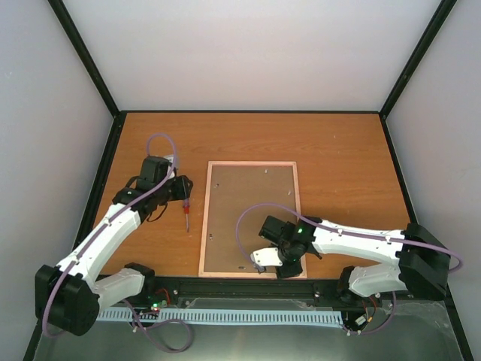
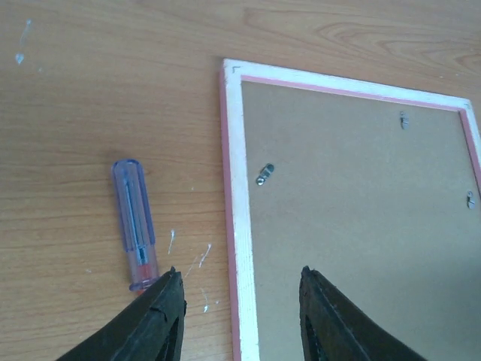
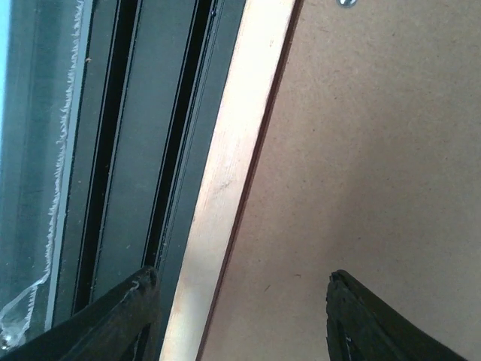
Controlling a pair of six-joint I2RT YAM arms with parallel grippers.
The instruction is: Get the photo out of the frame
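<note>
Frame lying back-up at centre, both claws partly open.

Overhead, the frame point(image 1: 248, 203) lies brown panel up in the middle of the table. The left gripper point(image 1: 180, 188) sits at centre left by the screwdriver point(image 1: 186, 214), and the right gripper point(image 1: 285, 267) is over the frame's lower right edge. Only the left wrist view shows the metal clips point(image 2: 264, 174) on the panel and the screwdriver's clear purple handle at lower left, with its fingers partly open. In the right wrist view the fingers are parted astride the pale rail point(image 3: 233, 150), beside the black table edge point(image 3: 135, 150).
</note>
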